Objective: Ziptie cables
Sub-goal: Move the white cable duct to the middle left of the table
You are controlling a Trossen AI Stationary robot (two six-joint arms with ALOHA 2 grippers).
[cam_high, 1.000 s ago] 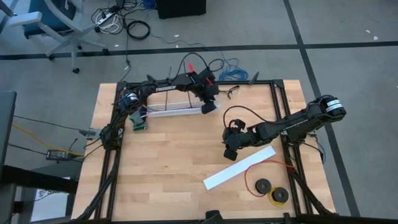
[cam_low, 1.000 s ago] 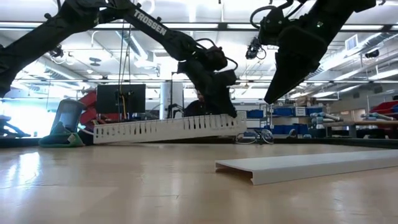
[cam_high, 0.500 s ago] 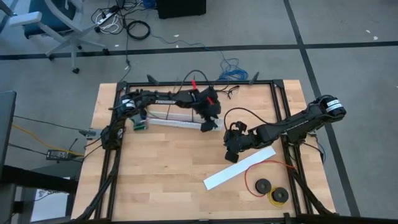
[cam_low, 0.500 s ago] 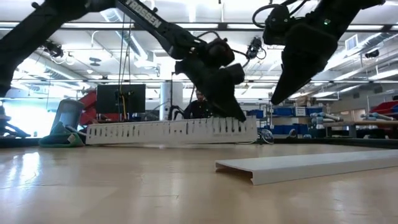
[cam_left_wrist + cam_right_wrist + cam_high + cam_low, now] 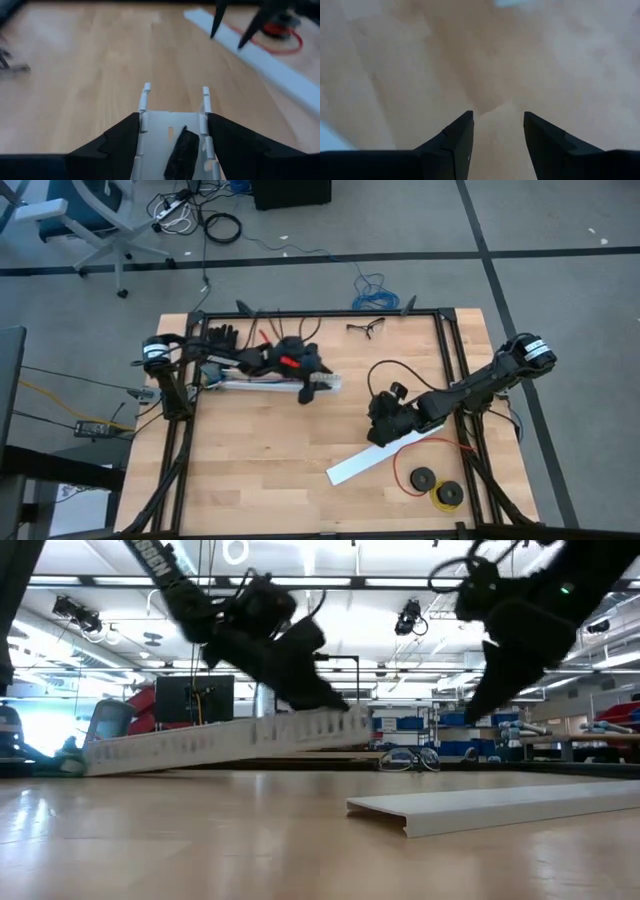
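Observation:
My left gripper (image 5: 312,385) is shut on a long white slotted channel (image 5: 265,383) that lies left to right at the table's far left. A dark strip (image 5: 181,150) lies inside the channel. My right gripper (image 5: 381,434) hangs open over the bare wood beside the far end of a flat white lid (image 5: 385,452), with nothing between its fingers (image 5: 460,137). Cables show on the floor beyond the table's far edge; the left arm covers the far left corner. My left gripper pinches the channel's two side walls (image 5: 143,112) from outside, near its right end. The fingers (image 5: 120,142) lie along the channel and slant down from the table's left. That end (image 5: 350,725) is lifted; the channel slopes down to its left end (image 5: 95,755) near the table.
A red wire loop with black spools (image 5: 432,480) lies at the near right, next to the lid. A pair of glasses (image 5: 366,328) sits at the far edge. Black frame rails (image 5: 447,370) run round the table. Bare wood lies in the middle and near left.
My left gripper has gone toward the table's near edge and then left, taking the channel with it. The channel has slid left, and now its right end is higher than its left. My right gripper has moved a little toward the white lid and rolled.

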